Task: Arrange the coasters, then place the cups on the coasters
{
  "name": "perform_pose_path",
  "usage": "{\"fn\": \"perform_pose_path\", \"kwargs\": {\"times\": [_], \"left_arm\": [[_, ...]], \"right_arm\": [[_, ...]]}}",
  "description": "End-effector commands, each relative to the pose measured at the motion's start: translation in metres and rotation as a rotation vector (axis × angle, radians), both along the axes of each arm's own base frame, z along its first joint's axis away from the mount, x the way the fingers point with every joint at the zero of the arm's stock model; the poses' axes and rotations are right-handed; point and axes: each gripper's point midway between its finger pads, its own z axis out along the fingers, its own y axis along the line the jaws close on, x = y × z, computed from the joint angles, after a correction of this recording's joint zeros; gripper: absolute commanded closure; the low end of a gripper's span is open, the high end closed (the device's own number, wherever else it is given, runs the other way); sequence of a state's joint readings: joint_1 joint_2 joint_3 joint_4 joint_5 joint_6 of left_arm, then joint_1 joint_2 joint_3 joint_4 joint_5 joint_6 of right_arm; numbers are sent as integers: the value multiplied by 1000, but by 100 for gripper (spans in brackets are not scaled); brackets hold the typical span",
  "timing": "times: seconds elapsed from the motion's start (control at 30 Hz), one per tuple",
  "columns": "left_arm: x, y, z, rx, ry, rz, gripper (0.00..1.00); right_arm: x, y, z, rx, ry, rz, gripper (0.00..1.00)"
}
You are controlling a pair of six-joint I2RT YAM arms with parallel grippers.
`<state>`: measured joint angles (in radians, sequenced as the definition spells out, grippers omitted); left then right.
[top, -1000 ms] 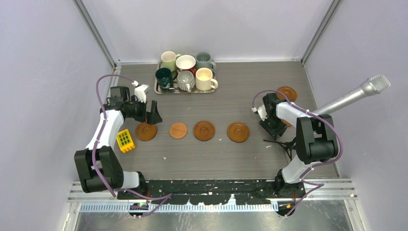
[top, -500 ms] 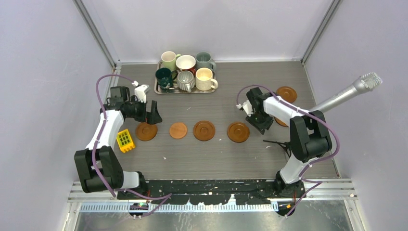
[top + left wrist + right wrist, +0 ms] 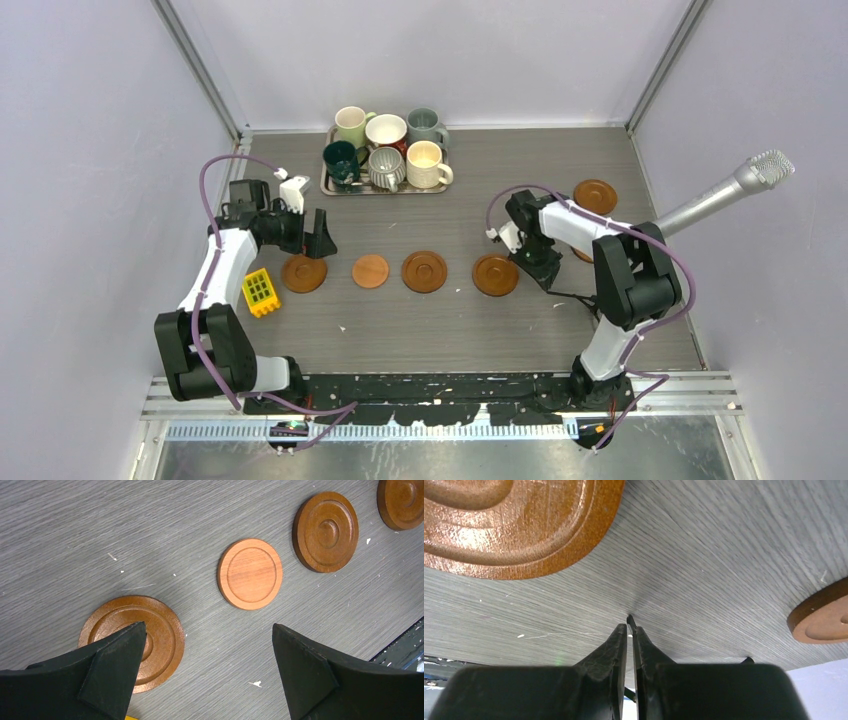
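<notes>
Top external: tray (image 3: 400,192) holds six cups (image 3: 387,167), likely heavy, slick, breakable; grip wall or handle. Four coasters (image 3: 425,271) in a row before the tray, others right: thin, stiff, light; pinch rim. Left gripper (image 3: 318,243) spread, empty; right gripper (image 3: 630,625) clenched on thin black stand leg.

Bare desk (image 3: 470,205) open between tray (image 3: 327,185) at 12 o'clock and row of four coasters (image 3: 425,271) across centre, free strip at 6, block (image 3: 260,291) at 8, microphone (image 3: 715,203) overhanging at 2, right arm (image 3: 562,222) crowding 3
</notes>
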<state>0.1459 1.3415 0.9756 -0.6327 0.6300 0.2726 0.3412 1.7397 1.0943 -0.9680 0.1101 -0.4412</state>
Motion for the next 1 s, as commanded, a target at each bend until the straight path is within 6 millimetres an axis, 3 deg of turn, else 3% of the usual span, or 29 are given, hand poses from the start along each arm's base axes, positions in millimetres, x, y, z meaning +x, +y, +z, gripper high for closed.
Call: {"fn": "perform_pose_path", "kwargs": {"times": [0.0,0.47,0.97], "left_arm": [[3,-3,11,-4,-61,-22,0],[3,-2,10,1,-56,-22,0],[3,-2,10,1,-56,-19,0]], "right_arm": [[-3,7,-5,13,33,-1,85],[-22,-17,-23,-45,92,-59,87],[-41,-50,-28,-51,112,-131,87]]}}
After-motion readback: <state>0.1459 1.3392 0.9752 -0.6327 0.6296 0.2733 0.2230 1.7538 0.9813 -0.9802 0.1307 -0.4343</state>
